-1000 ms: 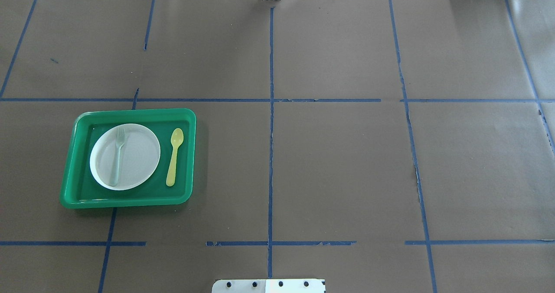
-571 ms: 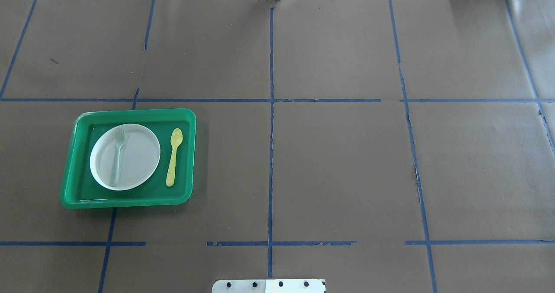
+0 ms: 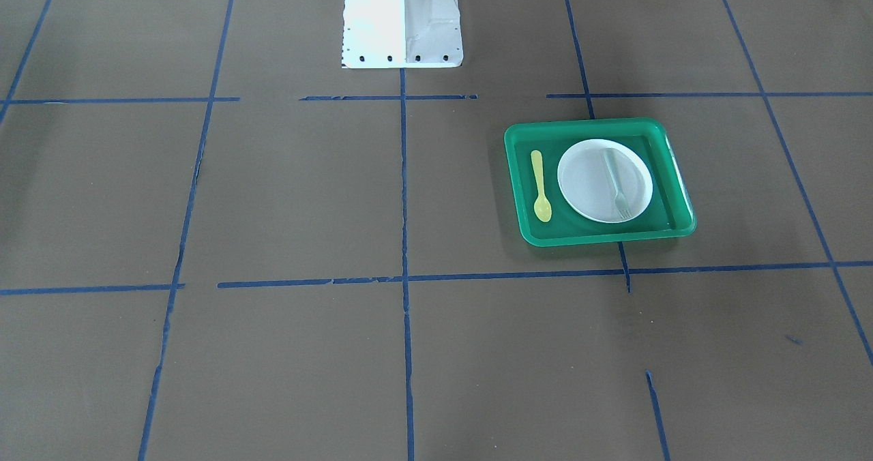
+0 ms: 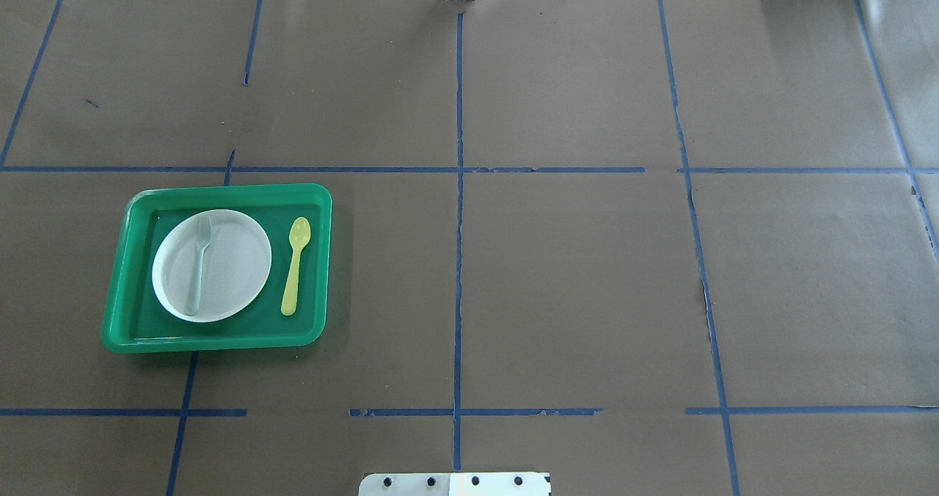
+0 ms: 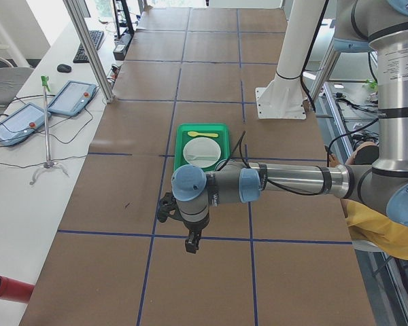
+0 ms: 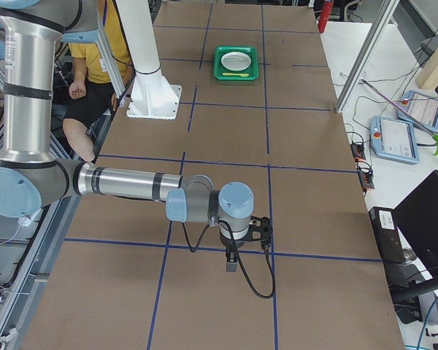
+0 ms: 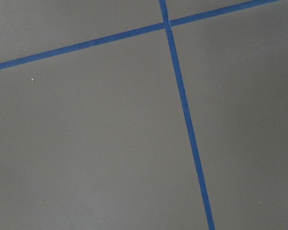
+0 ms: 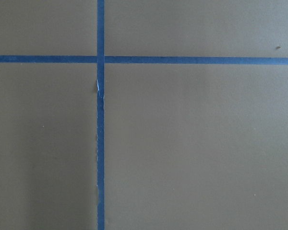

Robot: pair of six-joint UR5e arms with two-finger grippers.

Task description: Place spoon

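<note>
The small yellow spoon (image 4: 296,265) lies flat in the green tray (image 4: 220,191), right of the white plate (image 4: 235,276), bowl end pointing away from the robot. It also shows in the front-facing view (image 3: 541,186). A pale grey-green fork (image 4: 198,265) lies on the plate. My left gripper (image 5: 190,243) hangs over bare table well short of the tray, seen only in the exterior left view. My right gripper (image 6: 231,262) hangs over bare table at the far opposite end, seen only in the exterior right view. I cannot tell whether either is open or shut.
Brown paper with blue tape lines (image 4: 458,261) covers the table. The white robot base plate (image 4: 455,483) sits at the near edge. Both wrist views show only paper and tape. Tablets and cables (image 5: 71,97) lie on a side bench.
</note>
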